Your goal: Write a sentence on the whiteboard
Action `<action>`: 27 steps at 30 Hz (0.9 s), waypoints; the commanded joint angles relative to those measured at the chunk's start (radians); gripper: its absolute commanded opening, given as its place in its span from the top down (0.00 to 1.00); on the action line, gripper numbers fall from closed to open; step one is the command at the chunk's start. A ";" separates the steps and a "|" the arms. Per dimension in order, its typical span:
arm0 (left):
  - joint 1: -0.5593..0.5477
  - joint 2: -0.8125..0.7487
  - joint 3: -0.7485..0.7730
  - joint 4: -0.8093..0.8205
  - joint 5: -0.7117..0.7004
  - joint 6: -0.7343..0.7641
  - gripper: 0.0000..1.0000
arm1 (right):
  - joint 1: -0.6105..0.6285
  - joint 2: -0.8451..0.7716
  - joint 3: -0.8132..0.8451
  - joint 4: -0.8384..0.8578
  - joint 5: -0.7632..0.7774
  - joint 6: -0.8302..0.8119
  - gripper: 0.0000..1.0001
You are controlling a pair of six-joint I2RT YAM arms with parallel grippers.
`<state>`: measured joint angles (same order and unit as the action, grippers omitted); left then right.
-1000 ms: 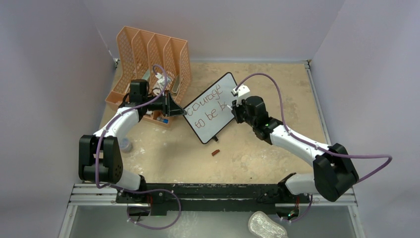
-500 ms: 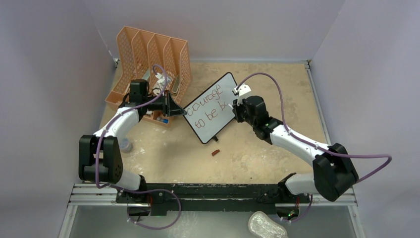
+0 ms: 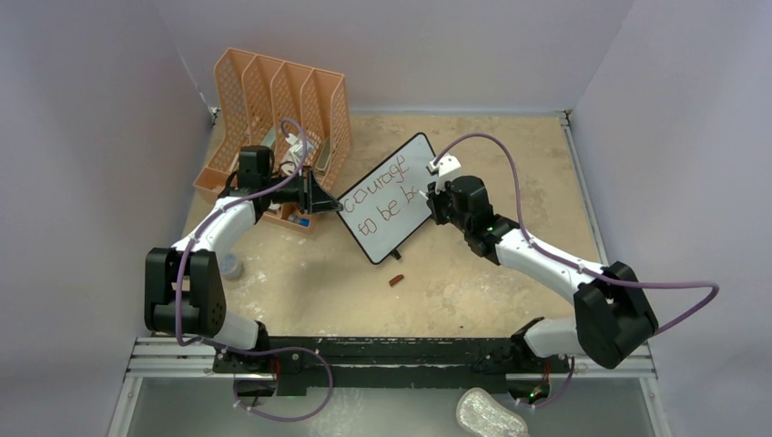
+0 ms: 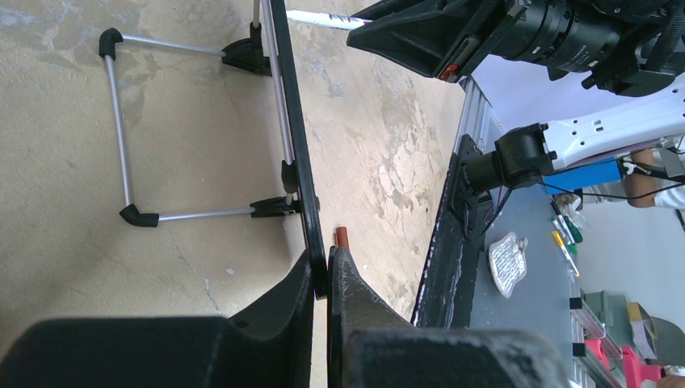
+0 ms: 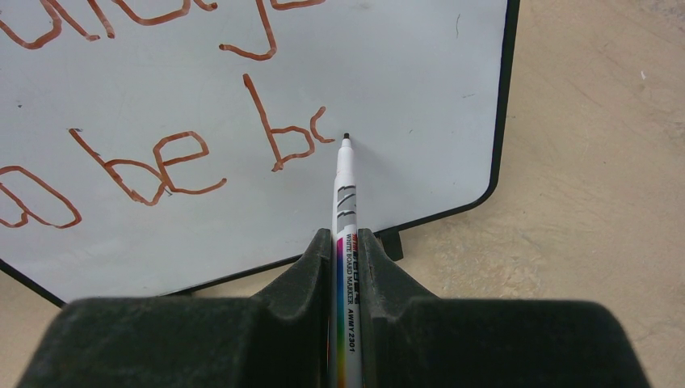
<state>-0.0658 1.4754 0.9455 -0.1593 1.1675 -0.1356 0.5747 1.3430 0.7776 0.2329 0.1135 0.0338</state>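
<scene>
The whiteboard stands tilted at mid-table, and my left gripper is shut on its left edge. The left wrist view shows that black frame edge-on, pinched in my left gripper. My right gripper is at the board's right side, shut on a white marker. The marker's tip sits at the board just right of the newest stroke. The sentence is in reddish-brown ink and reads "courage" over "to be bc".
An orange perforated file organizer stands at the back left, close behind my left arm. A red marker cap lies on the table in front of the board. The board's wire stand rests on the table behind it.
A short curved stroke has appeared after the last "b" on the lower line. The right gripper and marker shifted only slightly; the left arm has not moved.
</scene>
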 commanded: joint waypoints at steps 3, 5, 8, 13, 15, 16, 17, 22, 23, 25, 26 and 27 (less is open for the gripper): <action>-0.003 0.025 0.006 -0.023 -0.040 0.054 1.00 | -0.007 -0.015 0.028 0.042 0.015 0.004 1.00; -0.003 0.025 0.007 -0.023 -0.043 0.054 1.00 | -0.007 -0.029 0.029 0.036 0.014 0.005 1.00; -0.003 0.025 0.007 -0.024 -0.044 0.054 1.00 | -0.007 -0.047 0.031 0.029 0.001 0.000 1.00; -0.003 0.024 0.008 -0.024 -0.045 0.054 1.00 | -0.007 -0.055 0.028 0.034 -0.024 -0.002 1.00; -0.003 0.024 0.007 -0.025 -0.046 0.054 1.00 | -0.007 -0.054 0.029 0.038 -0.030 -0.002 1.00; -0.003 0.024 0.007 -0.024 -0.046 0.054 1.00 | -0.007 -0.056 0.028 0.039 -0.033 -0.002 1.00; -0.003 0.023 0.007 -0.025 -0.046 0.054 1.00 | -0.006 -0.056 0.029 0.041 -0.038 -0.004 1.00; -0.003 0.023 0.006 -0.024 -0.044 0.054 1.00 | -0.007 -0.051 0.030 0.046 -0.062 -0.010 1.00; -0.003 0.023 0.006 -0.024 -0.043 0.054 1.00 | -0.007 -0.049 0.031 0.047 -0.065 -0.011 1.00; -0.003 0.025 0.007 -0.024 -0.044 0.054 1.00 | -0.007 -0.048 0.031 0.054 -0.065 -0.011 1.00; -0.003 0.025 0.006 -0.025 -0.044 0.054 1.00 | -0.007 -0.046 0.032 0.057 -0.063 -0.011 1.00; -0.004 0.025 0.007 -0.025 -0.044 0.054 1.00 | -0.007 -0.047 0.034 0.060 -0.063 -0.011 1.00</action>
<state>-0.0658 1.4754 0.9455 -0.1593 1.1675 -0.1356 0.5709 1.3193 0.7776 0.2394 0.0643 0.0326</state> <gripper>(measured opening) 0.035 0.146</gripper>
